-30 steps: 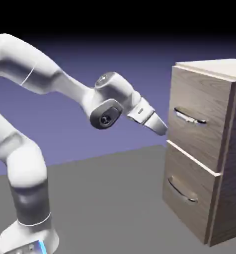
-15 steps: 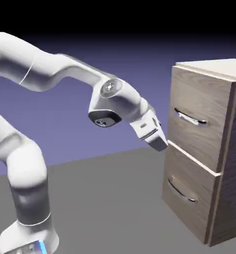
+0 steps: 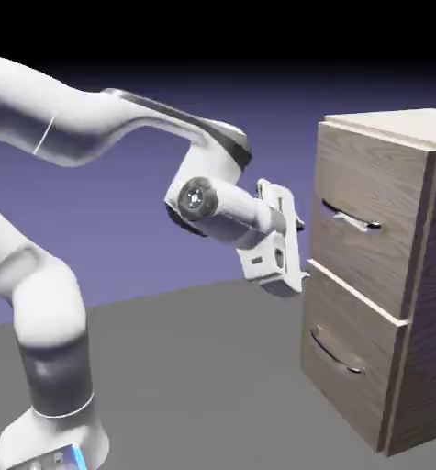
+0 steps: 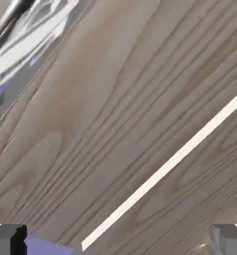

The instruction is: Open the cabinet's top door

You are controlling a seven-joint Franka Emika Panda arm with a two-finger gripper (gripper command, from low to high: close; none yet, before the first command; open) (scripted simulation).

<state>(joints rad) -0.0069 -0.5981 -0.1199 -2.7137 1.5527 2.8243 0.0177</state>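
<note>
White rounded arm (image 3: pixel 61 115), dark grey joint caps (image 3: pixel 197 197), blue-lit base (image 3: pixel 56 445), pale blocky hand (image 3: pixel 301 251), grey fingertips (image 4: pixel 230 240)

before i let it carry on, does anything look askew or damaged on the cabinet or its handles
Nothing stands out: the top door and lower panel sit flush, and both curved handles look attached, with no visible damage.

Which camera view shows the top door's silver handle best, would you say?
The exterior view: the whole curved bar of the top door's handle shows, unobstructed. The hand view catches only part of it, cut off at the upper-left corner.
</note>
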